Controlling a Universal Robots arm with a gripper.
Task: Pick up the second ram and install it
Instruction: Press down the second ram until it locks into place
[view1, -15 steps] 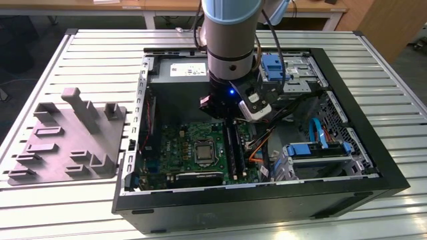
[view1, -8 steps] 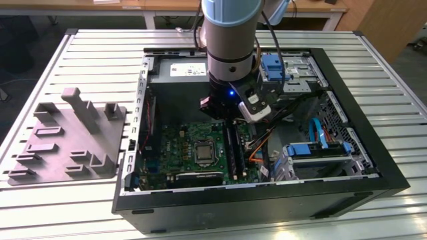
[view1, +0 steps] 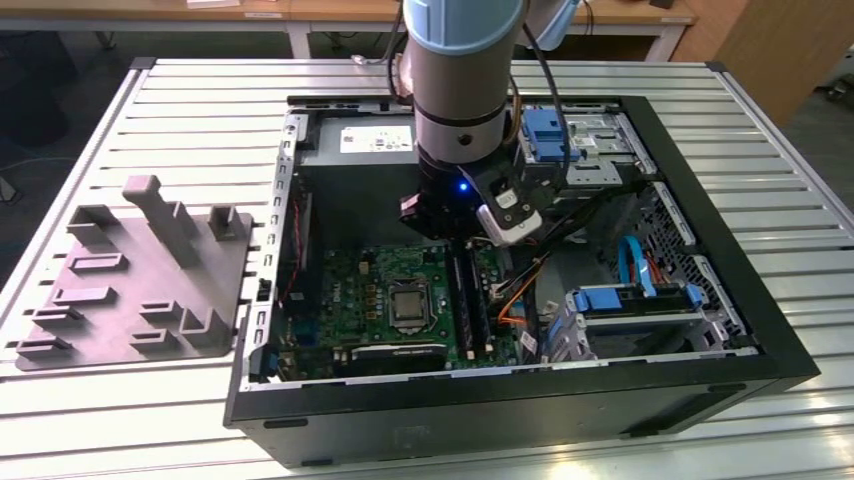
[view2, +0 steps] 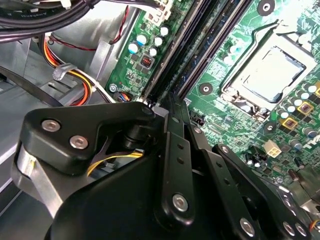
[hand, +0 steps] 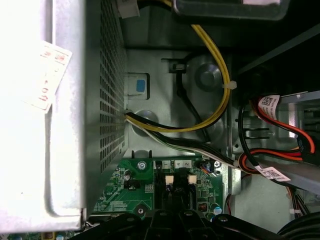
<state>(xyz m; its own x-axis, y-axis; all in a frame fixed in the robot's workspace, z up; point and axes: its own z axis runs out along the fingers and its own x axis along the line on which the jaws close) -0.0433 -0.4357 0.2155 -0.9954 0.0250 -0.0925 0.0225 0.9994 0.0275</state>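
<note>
The arm is reaching down into the open PC case (view1: 694, 350), which lies on its side on the slatted tabletop (view1: 200, 110). The end effector (view1: 461, 235) sits right over the far end of the RAM slots on the motherboard (view1: 387, 290).

In the second wrist view the end effector (view2: 162, 107) has its black linkages drawn close together, tips meeting right at the end of the RAM slots (view2: 200, 45). Looks pressed together, but I can't make out whether anything is pinched between the tips.

The second ram: in the exterior view there's a long dark stick (view1: 461, 300) standing in the slots beside the CPU socket (view1: 404, 303), running from just under the end effector toward the near edge of the board. I can't tell whether that's one stick or two, or whether it's fully seated.

The grey tray (view1: 134, 280) with upright posts sits on the tabletop at the exterior view's left, right beside the case.

The first wrist view shows yellow and black cables (hand: 210, 100) curving across the metal case wall, red cables (hand: 280, 130) to one side, and the edge of the motherboard (hand: 130, 185).
</note>
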